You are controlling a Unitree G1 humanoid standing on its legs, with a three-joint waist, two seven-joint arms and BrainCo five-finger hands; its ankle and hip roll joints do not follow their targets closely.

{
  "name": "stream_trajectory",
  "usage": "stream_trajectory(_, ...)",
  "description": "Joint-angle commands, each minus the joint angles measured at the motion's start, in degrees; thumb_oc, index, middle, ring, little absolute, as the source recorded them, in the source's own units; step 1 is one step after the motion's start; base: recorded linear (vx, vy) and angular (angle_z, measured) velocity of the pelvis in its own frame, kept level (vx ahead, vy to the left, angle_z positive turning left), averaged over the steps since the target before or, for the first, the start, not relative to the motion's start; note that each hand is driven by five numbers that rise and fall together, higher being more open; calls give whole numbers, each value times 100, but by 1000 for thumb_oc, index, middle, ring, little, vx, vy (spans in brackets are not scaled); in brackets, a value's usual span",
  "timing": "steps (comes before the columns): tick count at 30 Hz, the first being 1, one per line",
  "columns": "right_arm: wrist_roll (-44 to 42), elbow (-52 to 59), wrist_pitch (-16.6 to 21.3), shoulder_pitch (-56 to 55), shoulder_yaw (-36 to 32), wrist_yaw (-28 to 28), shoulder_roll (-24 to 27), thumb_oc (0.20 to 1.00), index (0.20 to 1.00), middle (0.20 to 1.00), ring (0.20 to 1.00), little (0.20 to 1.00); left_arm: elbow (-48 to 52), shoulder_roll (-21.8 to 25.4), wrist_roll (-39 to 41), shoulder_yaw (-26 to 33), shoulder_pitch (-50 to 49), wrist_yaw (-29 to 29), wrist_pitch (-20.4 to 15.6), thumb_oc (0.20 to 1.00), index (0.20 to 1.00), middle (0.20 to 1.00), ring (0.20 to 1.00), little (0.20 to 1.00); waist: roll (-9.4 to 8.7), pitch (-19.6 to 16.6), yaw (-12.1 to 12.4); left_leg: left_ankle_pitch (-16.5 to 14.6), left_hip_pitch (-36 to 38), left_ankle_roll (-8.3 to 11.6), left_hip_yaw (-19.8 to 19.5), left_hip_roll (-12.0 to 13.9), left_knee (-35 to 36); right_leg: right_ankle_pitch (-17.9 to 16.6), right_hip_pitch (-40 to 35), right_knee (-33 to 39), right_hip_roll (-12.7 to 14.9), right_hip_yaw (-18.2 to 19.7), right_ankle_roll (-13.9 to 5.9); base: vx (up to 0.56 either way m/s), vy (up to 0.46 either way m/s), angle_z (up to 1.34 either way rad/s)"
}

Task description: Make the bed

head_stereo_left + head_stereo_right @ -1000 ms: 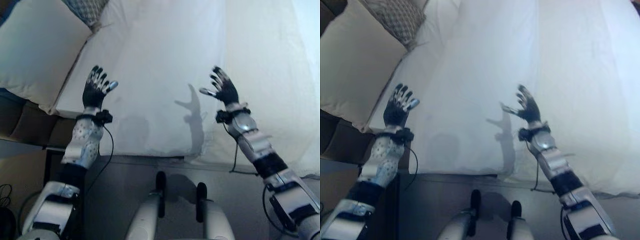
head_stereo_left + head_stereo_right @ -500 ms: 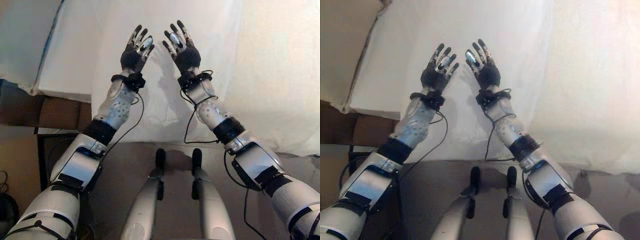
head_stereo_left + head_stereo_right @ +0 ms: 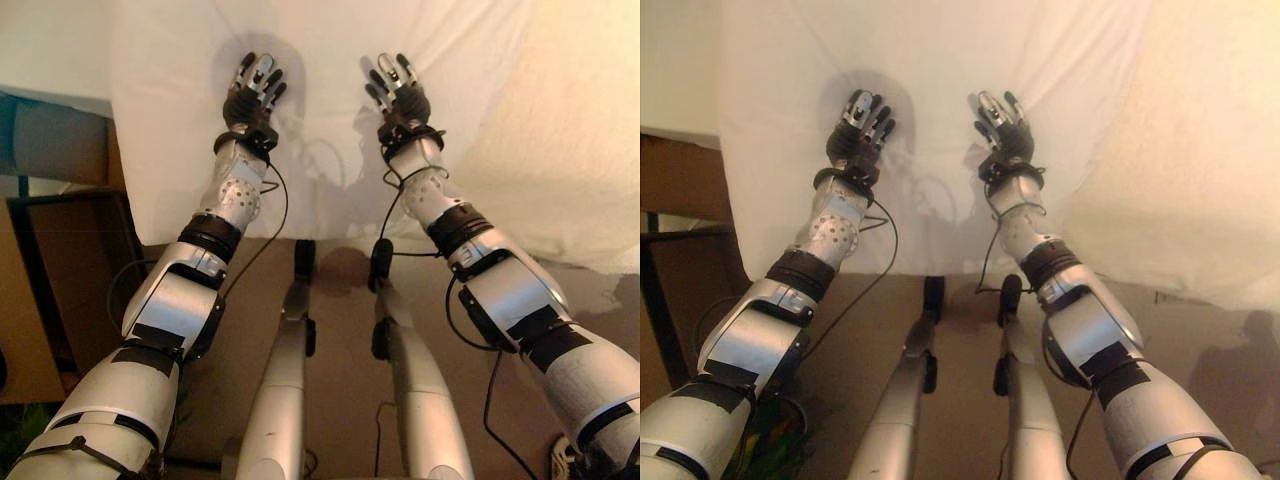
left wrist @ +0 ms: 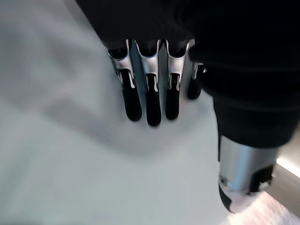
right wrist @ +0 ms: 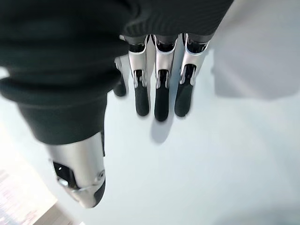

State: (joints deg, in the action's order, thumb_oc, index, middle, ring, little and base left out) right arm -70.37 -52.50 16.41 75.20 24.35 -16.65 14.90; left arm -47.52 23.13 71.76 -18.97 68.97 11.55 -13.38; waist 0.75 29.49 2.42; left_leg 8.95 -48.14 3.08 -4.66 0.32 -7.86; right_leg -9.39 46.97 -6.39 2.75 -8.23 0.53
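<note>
A white sheet (image 3: 330, 120) covers the bed and hangs over its near edge. My left hand (image 3: 252, 95) rests on the sheet near that edge with its fingers (image 4: 147, 101) straight and flat on the cloth. My right hand (image 3: 402, 95) lies a short way to its right on the same sheet, its fingers (image 5: 161, 96) straight too. Neither hand holds any cloth. A cream blanket (image 3: 570, 120) lies over the right part of the bed.
A dark wooden side table (image 3: 60, 270) stands left of the bed's near edge, beside my left arm. Brown floor (image 3: 340, 360) runs along the foot of the hanging sheet.
The view has tipped down and toward the bed's edge. Both hands have come down from raised over the sheet onto it, and they are farther apart than half a second ago.
</note>
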Motion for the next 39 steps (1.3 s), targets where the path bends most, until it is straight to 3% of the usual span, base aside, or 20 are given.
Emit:
stream_trajectory(1,534,-196,-260,-52,-257,-425,193,1000,1000,1000,1000,1000,-541,377,-484,547,-88,469,-18,1000,1000,1000,1000,1000,-178,30,40,-736,-500,23,412,-427,-684,126,101,199,222,-25,-660,13,17,-3)
stream_trajectory(5,975,-466,-453,-383,-381,-584,352,1000,1000,1000,1000,1000,-781,435,-605,880,-584,633,20,1000,1000,1000,1000,1000,-162,30,39,-860,-596,33,383,-402,-717,187,195,210,189,26,-692,23,11,-5)
stream_trajectory(6,1250,-600,-545,-686,-541,-719,462,1000,1000,1000,1000,1000,-884,386,-534,1160,-936,810,-54,1000,1000,1000,1000,1000,-155,30,7,-725,-744,12,448,-417,-681,84,362,225,234,-38,-661,9,4,-4)
stream_trajectory(9,1717,-669,-654,-1124,-687,-976,577,1000,1000,1000,1000,1000,-771,290,-575,1367,-1416,1049,-161,1000,1000,1000,1000,1000,-119,30,-18,-709,-761,8,456,-439,-659,90,396,210,245,-47,-657,-9,4,-3)
stream_trajectory(11,1936,-663,-678,-2127,-1271,-1254,613,1000,1000,1000,1000,1000,-476,-4,-779,1846,-2483,1395,-235,1000,1000,1000,1000,1000,-49,30,-37,-727,-713,-16,476,-475,-645,152,385,138,251,-54,-635,-7,7,2)
stream_trajectory(14,1911,-771,-690,-2770,-1693,-1302,588,1000,1000,1000,1000,1000,-538,-225,-813,2116,-3098,1465,-151,1000,1000,1000,1000,1000,-8,30,-46,-750,-603,-38,496,-501,-654,247,339,9,248,-45,-614,-17,15,5)
stream_trajectory(17,2082,-1004,-768,-4143,-2514,-1433,591,1000,1000,1000,1000,1000,-566,-640,-970,2708,-4247,1583,-204,1000,1000,1000,1000,1000,44,30,-102,-805,-224,-78,532,-522,-669,448,96,-301,288,-13,-576,-50,21,5)
stream_trajectory(22,2136,-1080,-613,-5406,-3239,-1579,562,1000,1000,1000,1000,1000,-1139,-833,-842,3362,-5159,1521,-215,1000,1000,1000,1000,1000,31,30,-183,-877,579,-174,539,-546,-602,684,-469,-688,331,34,-567,-55,41,-5)
stream_trajectory(25,2294,-1136,-601,-5680,-3328,-1510,600,1000,1000,1000,1000,1000,-1461,-888,-937,3520,-5539,1396,-117,1000,1000,1000,1000,1000,89,30,-132,-903,1048,-250,674,-493,-580,767,-735,-935,425,-40,-630,-49,108,-17)
stream_trajectory(29,2511,-1161,-639,-5900,-3379,-1351,596,1000,1000,1000,1000,1000,-1727,-868,-1392,3385,-5752,1159,52,1000,1000,1000,1000,1000,205,30,-168,-817,1694,-270,703,-329,-469,1062,-1209,-1417,404,308,-601,-47,-94,-63)
stream_trajectory(30,2966,-1056,-710,-6015,-3195,-1116,635,1000,1000,1000,1000,1000,-1726,-746,-2230,3164,-5870,1057,177,1000,1000,1000,1000,1000,265,30,-114,-707,2168,-228,737,-136,-257,1139,-1704,-1512,541,345,-590,-86,-198,-12)
stream_trajectory(32,3565,-935,-764,-6135,-2920,-892,706,1000,1000,1000,1000,1000,-1596,-624,-3293,2637,-5987,882,248,1000,1000,1000,1000,1000,301,30,-137,-516,2656,-136,713,38,73,1177,-2275,-1485,506,557,-649,-93,-298,-17)
stream_trajectory(33,3571,-929,-766,-6138,-2924,-895,705,1000,1000,1000,1000,1000,-1588,-627,-3299,2637,-5989,886,250,1000,1000,1000,1000,1000,310,30,-130,-482,2662,-135,714,48,103,1141,-2281,-1451,494,556,-644,-64,-414,-19)
stream_trajectory(34,4054,-968,-825,-6256,-2709,-640,721,1000,1000,1000,1000,1000,-1536,-525,-3912,2461,-6152,713,253,1000,1000,1000,1000,1000,253,9,-64,-340,3144,-30,681,183,355,1193,-2990,-916,437,533,-700,-42,-262,9)
stream_trajectory(35,4055,-969,-825,-6253,-2709,-639,722,1000,1000,1000,1000,1000,-1534,-525,-3914,2464,-6152,714,254,1000,1000,1000,1000,1000,263,19,-59,-314,3162,-27,682,197,383,1152,-3017,-865,420,531,-696,-16,-610,21)
stream_trajectory(36,4534,-1005,-939,-6366,-2227,-201,698,1000,1000,1000,1000,1000,-1488,-487,-4583,2049,-6225,409,371,1000,1000,1000,1000,1000,260,-270,-74,-43,3394,95,605,418,669,1212,-3220,-707,227,572,-677,11,-348,22)
stream_trajectory(37,4534,-1005,-939,-6367,-2227,-201,698,1000,1000,1000,1000,1000,-1488,-488,-4583,2048,-6226,409,371,1000,1000,1000,1000,1000,261,-272,-73,-42,3391,96,605,419,670,1209,-3218,-705,226,572,-677,22,-603,10)
stream_trajectory(39,5101,-931,-1075,-6588,-1896,142,834,1000,1000,1000,1000,1000,-1485,-491,-5238,1721,-6359,145,450,1000,1000,1000,1000,1000,233,-636,-124,65,3634,216,668,479,778,1207,-3643,-291,122,379,-617,6,-376,-5)
